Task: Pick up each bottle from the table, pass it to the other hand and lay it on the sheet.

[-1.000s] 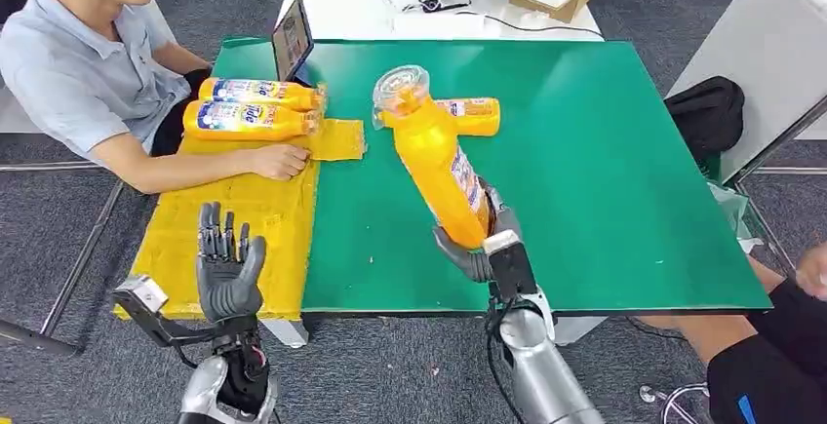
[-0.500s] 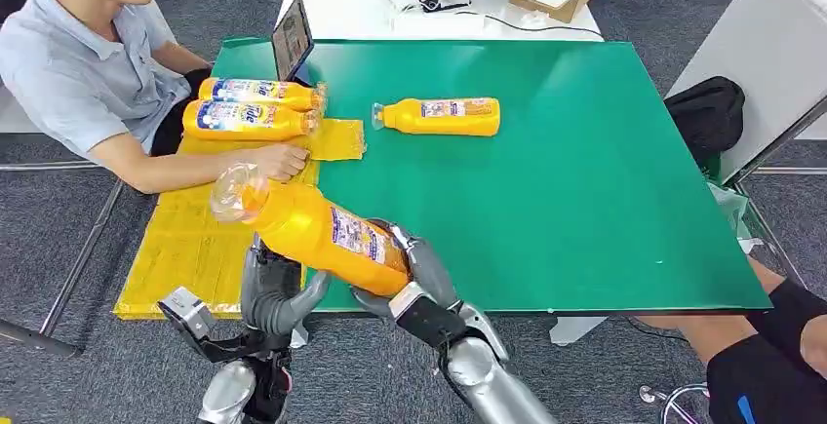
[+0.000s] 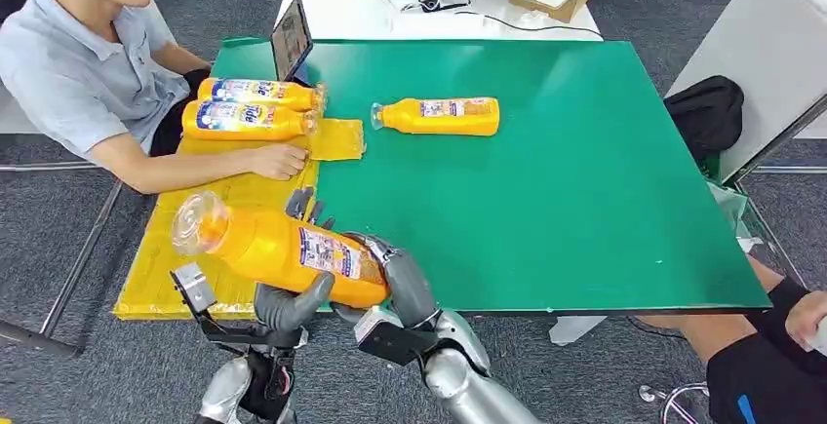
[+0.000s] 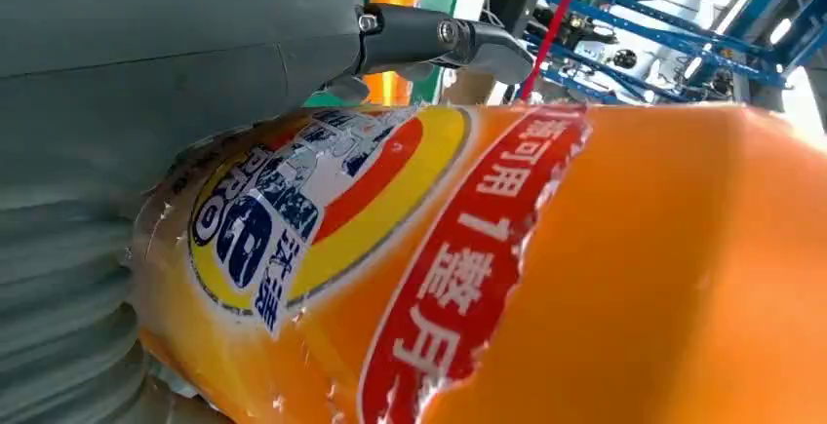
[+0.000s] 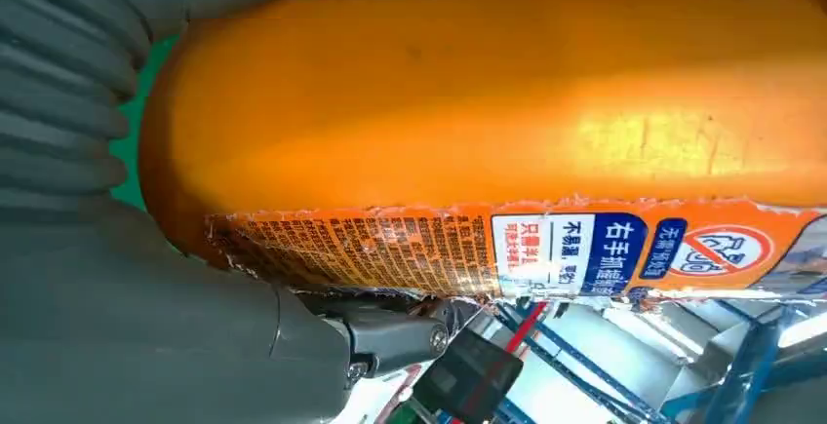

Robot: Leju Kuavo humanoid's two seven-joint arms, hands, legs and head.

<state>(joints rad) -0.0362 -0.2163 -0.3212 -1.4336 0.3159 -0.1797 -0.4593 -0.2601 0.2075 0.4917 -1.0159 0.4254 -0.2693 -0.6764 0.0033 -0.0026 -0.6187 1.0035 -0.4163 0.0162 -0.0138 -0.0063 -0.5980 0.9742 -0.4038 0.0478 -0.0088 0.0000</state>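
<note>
My right hand grips the base end of an orange bottle that lies level in the air over the near edge of the yellow sheet, cap toward my left. My left hand cups the bottle's middle from below, thumb in front and fingers standing straight up behind it, not curled round. Up close, the left wrist view shows the label against my left hand, and the right wrist view shows the bottle in my right hand. Another orange bottle lies on the green table. Two bottles lie on the sheet's far end.
A person sits at the table's left with a hand resting on the sheet near the two bottles. A tablet stands at the far left corner. A black bag lies right of the table. Another person's knee is at lower right.
My right hand swung the bottle from upright over the table down and left to lie level over the sheet's edge. My left hand rose under it and now cups it.
</note>
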